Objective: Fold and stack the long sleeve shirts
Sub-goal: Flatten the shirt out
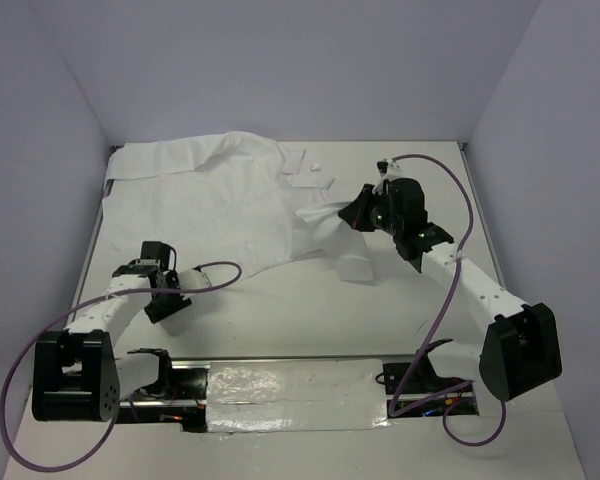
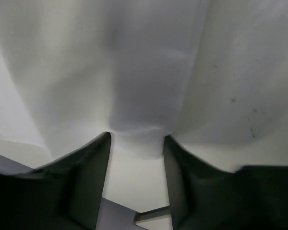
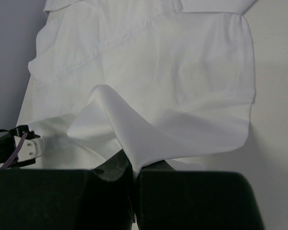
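Shirt (image 1: 220,200) lies spread over the far-left part of the table (image 1: 310,320), wrinkled, reaching to the far-left corner. Cloth looks thin, light & limp. With no stiffness it'll prob. sag and drape from any held point, and slide over the smooth top w/o much drag. Right gripper (image 3: 133,167) is closed tight on a pinch of the shirt's near-right edge, which rises in a tented peak. Left gripper (image 2: 137,146) has its jaws well apart w/ a lip of the near-left hem between its fingers (image 2: 93,158), not clamped as far as I can tell. Best hold pts are prob. hem corners or seams, where cloth doubles up. A shallow single-layer pinch may slip out.
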